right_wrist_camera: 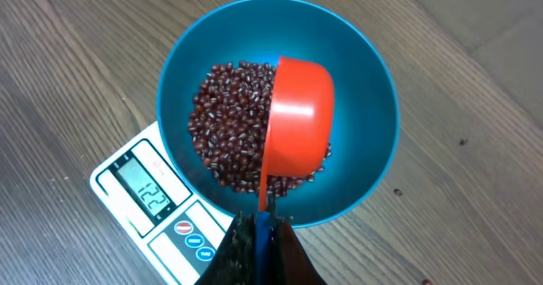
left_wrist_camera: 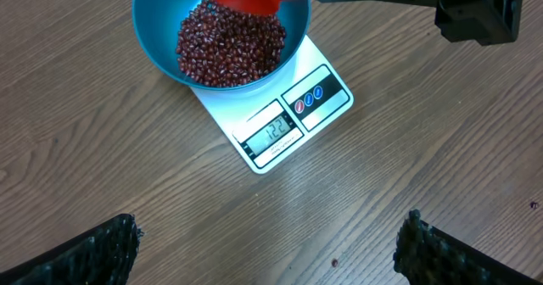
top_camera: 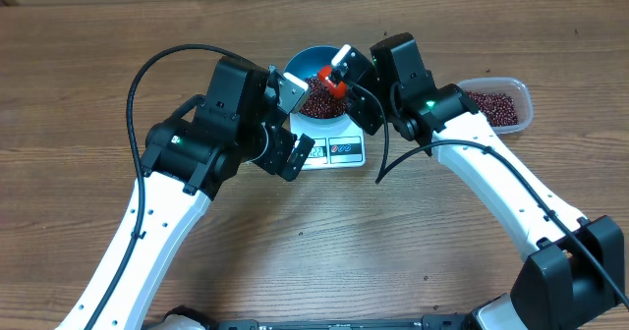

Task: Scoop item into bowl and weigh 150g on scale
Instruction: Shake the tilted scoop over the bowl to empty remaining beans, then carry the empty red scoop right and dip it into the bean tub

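Beans (right_wrist_camera: 229,124) sit right under the tipped red scoop (right_wrist_camera: 299,120) inside the blue bowl (right_wrist_camera: 369,81); right gripper (right_wrist_camera: 259,234) pinches what looks like its handle, left gripper (left_wrist_camera: 267,251) gapes empty beside the scale (left_wrist_camera: 327,94).

I see a brown wood-grain counter (top_camera: 88,84). Directly on it sits a small flat white rectangular kitchen scale (top_camera: 339,152). Well to the scale's right stands a clear rounded-rectangular plastic tub (top_camera: 525,102). A few stray dark red-brown beans (left_wrist_camera: 333,262) lie scattered near the scale.
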{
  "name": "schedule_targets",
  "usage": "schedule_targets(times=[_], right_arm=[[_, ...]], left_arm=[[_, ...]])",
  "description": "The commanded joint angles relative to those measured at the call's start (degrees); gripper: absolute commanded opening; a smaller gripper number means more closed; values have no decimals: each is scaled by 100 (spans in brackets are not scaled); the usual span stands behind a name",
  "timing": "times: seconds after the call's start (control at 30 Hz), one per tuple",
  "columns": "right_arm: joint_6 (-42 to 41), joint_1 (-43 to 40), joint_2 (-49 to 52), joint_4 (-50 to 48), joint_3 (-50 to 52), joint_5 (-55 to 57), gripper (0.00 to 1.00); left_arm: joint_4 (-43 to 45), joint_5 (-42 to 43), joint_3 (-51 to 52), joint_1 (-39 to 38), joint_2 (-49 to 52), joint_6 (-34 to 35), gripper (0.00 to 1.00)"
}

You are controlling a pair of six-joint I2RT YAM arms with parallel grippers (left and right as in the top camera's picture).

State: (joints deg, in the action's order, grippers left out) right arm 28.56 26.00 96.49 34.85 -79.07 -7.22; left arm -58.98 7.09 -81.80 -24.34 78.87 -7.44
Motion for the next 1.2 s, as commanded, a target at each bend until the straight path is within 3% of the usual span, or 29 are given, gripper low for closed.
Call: schedule_targets(times=[0.0, 0.1, 0.2, 0.27, 0.43, 0.63, 0.73, 1.17], right_arm=[[-214, 35, -133, -83, -131, 0, 3], [-162, 35, -136, -24, -131, -33, 4], [-1099, -48, -269, -87, -149, -173, 4], [-1209, -177, -459, -90, -166, -754, 4], [-1408, -1034, -1447, 52, -166, -1517, 4], [-1401, -2693, -1698, 1169, -162, -542, 3], [-1375, -3077, -1462, 1534, -157, 46, 4], [-1381, -3241, -9, 2017, -157, 1486, 4]], left_arm=[[9, -2, -39, -4, 20, 59, 99], [9, -2, -42, -7, 20, 59, 100], [9, -2, -42, -7, 20, 59, 100], [9, -2, -42, -7, 20, 59, 100], [9, -2, -42, -7, 20, 59, 100], [9, -2, -42, -7, 20, 59, 100], [9, -2, -42, -7, 20, 59, 100], [9, -2, -42, -7, 20, 59, 100]])
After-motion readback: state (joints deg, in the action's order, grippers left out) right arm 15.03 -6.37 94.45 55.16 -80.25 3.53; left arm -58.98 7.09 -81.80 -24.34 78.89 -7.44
